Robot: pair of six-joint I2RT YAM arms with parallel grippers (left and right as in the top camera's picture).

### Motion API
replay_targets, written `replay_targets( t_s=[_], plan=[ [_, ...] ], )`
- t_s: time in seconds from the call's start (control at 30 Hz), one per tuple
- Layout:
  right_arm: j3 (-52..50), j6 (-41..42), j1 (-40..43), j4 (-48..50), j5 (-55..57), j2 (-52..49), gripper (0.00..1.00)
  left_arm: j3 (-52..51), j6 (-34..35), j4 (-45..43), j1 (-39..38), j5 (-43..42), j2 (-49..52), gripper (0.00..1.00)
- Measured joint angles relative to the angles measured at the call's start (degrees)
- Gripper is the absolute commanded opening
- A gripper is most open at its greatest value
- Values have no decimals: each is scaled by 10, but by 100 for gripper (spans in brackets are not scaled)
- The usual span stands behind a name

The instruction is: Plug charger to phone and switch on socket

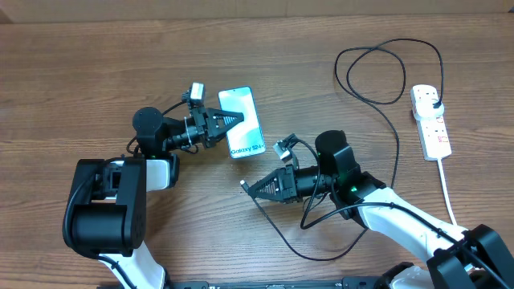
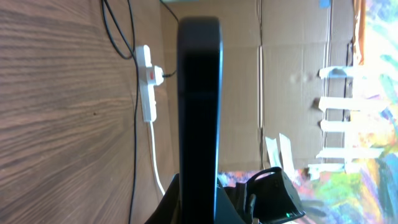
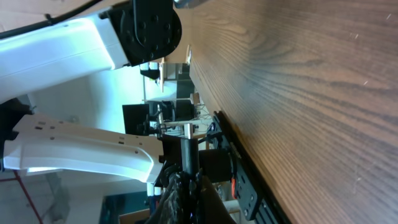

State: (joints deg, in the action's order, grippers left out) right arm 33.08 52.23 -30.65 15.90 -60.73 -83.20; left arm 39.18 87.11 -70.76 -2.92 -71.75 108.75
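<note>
One phone [image 1: 249, 138] in left gripper [image 1: 235, 120], charger tip [image 1: 242, 185] seemingly in right gripper [image 1: 248, 189]

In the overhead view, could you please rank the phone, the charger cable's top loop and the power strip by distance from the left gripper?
1. Phone: between the left gripper fingers, centre.
2. Charger cable loop: upper right.
3. Power strip: far right.

I read the phone [image 1: 245, 122] left of centre above the table [image 1: 96, 72], gripped by the left gripper [image 1: 234, 120]. The right gripper [image 1: 249, 187] lies nearer me, pinching the charger [image 1: 399, 152] tip. The socket [image 1: 431, 120] lies far right, with the charger's loop to its left.
</note>
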Motion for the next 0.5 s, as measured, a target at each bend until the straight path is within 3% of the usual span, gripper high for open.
replay_targets(
  t_s=[0.5],
  plan=[
    [0, 58, -2, 61, 90, 0, 4, 0, 15, -9, -1, 32, 0, 4]
  ],
)
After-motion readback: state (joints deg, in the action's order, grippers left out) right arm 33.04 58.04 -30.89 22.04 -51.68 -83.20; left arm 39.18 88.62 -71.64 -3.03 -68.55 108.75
